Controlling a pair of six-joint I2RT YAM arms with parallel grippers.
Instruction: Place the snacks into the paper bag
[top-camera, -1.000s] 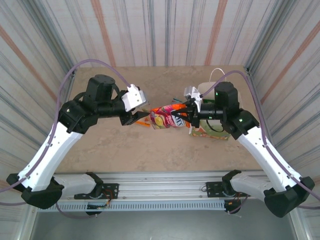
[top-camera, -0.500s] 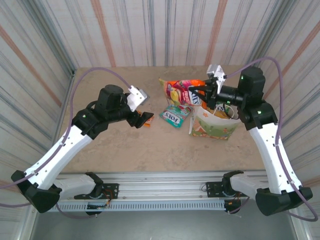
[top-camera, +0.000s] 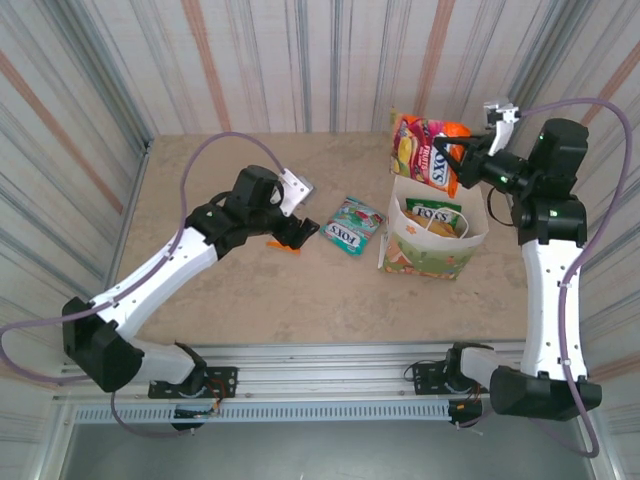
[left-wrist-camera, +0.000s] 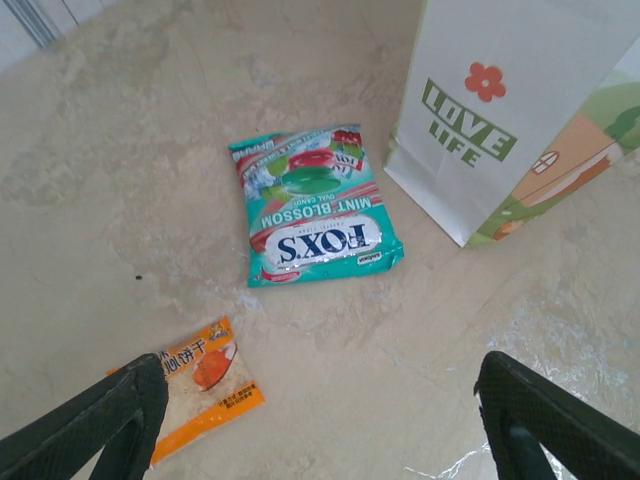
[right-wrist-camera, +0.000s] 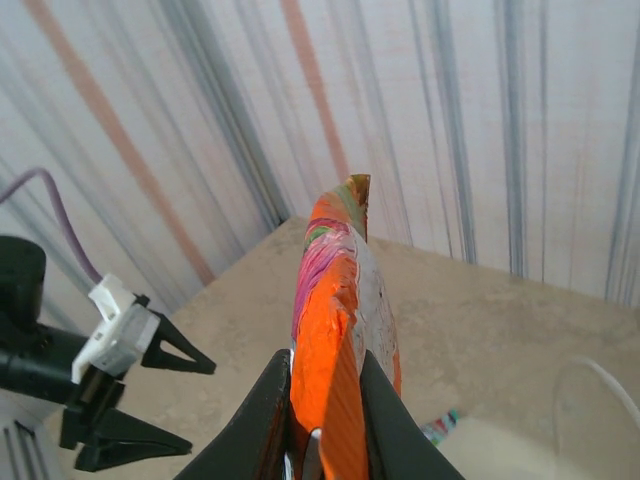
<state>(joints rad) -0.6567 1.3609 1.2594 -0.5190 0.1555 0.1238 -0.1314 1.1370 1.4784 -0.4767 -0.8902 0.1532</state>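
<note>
The right gripper (top-camera: 458, 165) pinches the orange FOX'S packet (top-camera: 424, 150) by its edge at the upper right of the top view, over the far rim of the paper bag (top-camera: 430, 258). Released here, it could catch that rim and drop behind. The left gripper (left-wrist-camera: 320, 388) is spread wide and empty near the teal mint packet (left-wrist-camera: 315, 205). A second ago the orange packet hung low at frame centre.

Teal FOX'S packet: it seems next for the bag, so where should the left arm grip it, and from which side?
Probably from straight above with the left gripper, fingers astride the teal packet across its narrow width at the logo end: it lies flat on the table, and there the paper bag stands farther from its edge.
</note>
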